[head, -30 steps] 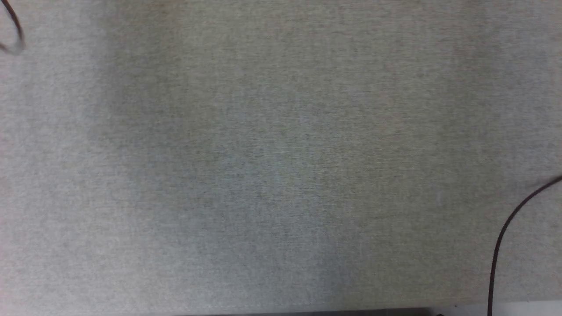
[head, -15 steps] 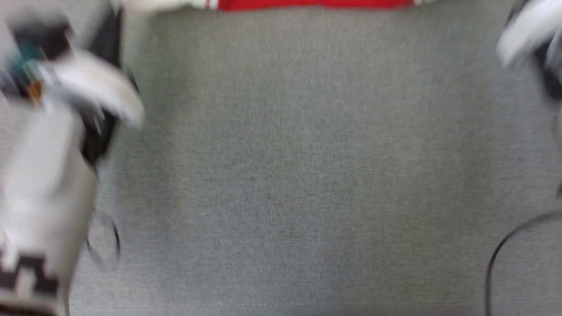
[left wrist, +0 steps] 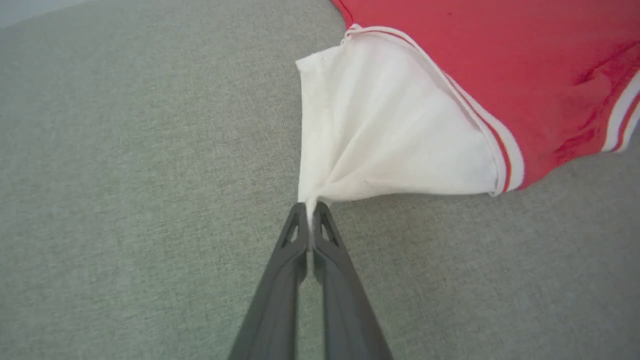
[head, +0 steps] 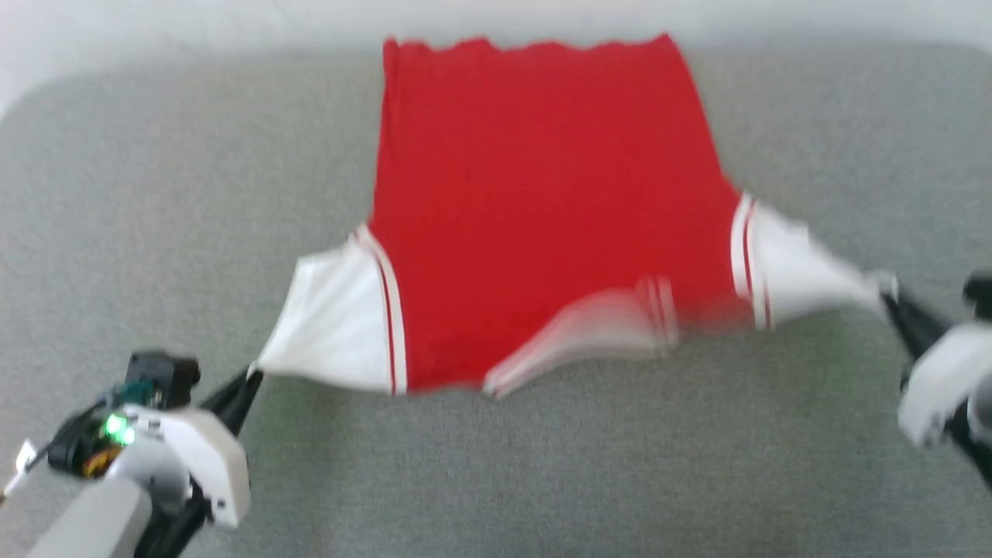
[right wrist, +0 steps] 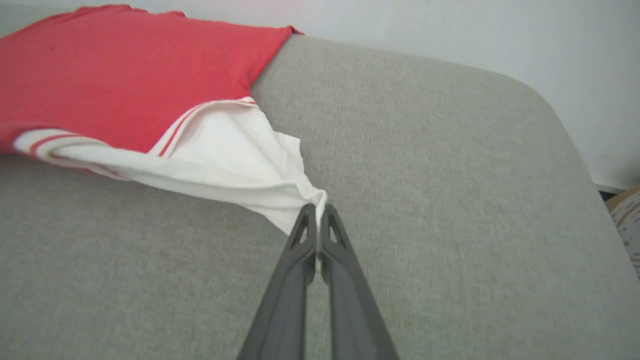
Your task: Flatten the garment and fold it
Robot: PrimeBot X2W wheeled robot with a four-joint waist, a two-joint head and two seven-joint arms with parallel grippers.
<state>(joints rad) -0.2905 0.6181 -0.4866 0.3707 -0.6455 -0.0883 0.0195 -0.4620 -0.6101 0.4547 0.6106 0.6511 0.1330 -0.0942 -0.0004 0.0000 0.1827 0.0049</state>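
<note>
Head view: the garment (head: 542,194), a red basketball-style T-shirt of soft knit with white short sleeves and red-and-white striped trim, lies spread on the grey fabric-covered table (head: 155,194). Its body fills the centre and runs toward 12 o'clock, where the wavy hem meets the table's far edge below a pale wall (head: 194,23). The face turned up is plain red. The neck end points toward 6 o'clock; the striped collar (head: 589,325) there is smeared by blur, so how it lies cannot be told. The left sleeve (head: 333,325) is drawn out toward 8 o'clock and the right sleeve (head: 790,271) toward 3 o'clock, each tapering to a point. The left tool (head: 249,377), two long dark fingers on a white wrist housing, meets the tip of the left sleeve at 8 o'clock; the right tool (head: 887,298) meets the tip of the right sleeve at 3 o'clock. Left wrist view: the left tool is closed tight, fingertips pressed together on a pinch of white sleeve cloth, from which folds fan out toward the red body. Right wrist view: the right tool is likewise fully closed on the cuff corner of the right sleeve, which is pulled taut with a shadow on the table beneath its near edge.
</note>
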